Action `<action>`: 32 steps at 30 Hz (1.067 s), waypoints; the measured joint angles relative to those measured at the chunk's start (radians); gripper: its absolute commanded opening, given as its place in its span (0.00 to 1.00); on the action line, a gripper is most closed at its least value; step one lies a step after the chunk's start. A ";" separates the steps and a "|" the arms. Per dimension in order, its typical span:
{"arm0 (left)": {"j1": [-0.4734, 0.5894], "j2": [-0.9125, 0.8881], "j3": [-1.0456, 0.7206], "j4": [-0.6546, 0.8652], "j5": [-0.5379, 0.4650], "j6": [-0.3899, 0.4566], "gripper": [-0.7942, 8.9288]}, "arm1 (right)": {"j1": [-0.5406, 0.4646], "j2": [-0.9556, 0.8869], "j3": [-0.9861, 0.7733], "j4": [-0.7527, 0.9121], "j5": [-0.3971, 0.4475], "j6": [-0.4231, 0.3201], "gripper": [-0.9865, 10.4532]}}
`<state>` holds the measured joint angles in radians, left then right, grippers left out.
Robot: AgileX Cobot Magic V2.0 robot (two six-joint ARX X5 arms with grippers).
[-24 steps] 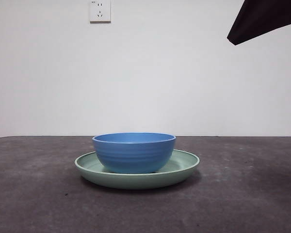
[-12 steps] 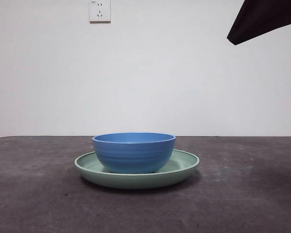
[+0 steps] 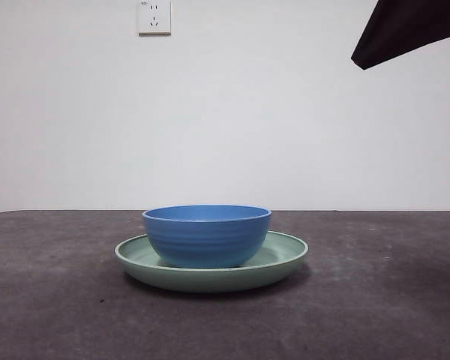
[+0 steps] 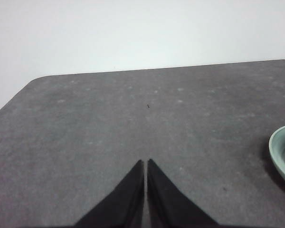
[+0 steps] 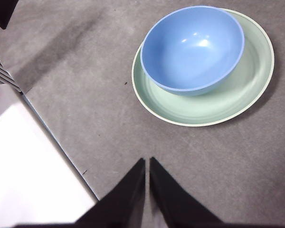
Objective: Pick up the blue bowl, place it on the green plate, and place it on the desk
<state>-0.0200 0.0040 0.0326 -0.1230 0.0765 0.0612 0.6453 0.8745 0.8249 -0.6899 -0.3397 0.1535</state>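
The blue bowl point(image 3: 207, 235) stands upright inside the green plate point(image 3: 285, 255), which rests on the dark desk point(image 3: 375, 300). The right wrist view shows the bowl point(image 5: 192, 47) in the plate point(image 5: 247, 90), set toward one side of it. My right gripper point(image 5: 147, 161) is shut and empty, held high above the desk and apart from the plate. My left gripper point(image 4: 146, 164) is shut and empty over bare desk, with only the plate's rim point(image 4: 277, 152) at the picture's edge. A black arm tip point(image 3: 405, 34) shows at the front view's top right corner.
A white wall with a power socket point(image 3: 154, 16) stands behind the desk. The desk's rounded far corner point(image 4: 35, 80) shows in the left wrist view. The desk's edge point(image 5: 52, 137) and a white surface point(image 5: 28, 180) beyond it show in the right wrist view.
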 measured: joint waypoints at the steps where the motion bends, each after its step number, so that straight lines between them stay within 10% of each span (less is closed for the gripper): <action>1: 0.000 0.000 0.000 -0.024 0.000 0.000 0.09 | 0.000 0.000 0.000 0.000 0.000 0.000 0.09; 32: 0.000 0.001 0.000 -0.055 0.000 0.000 0.09 | -0.038 -0.044 -0.001 0.000 0.061 -0.046 0.09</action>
<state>-0.0200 0.0051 0.0326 -0.1776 0.0761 0.0612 0.6075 0.8307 0.8238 -0.6903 -0.2790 0.1078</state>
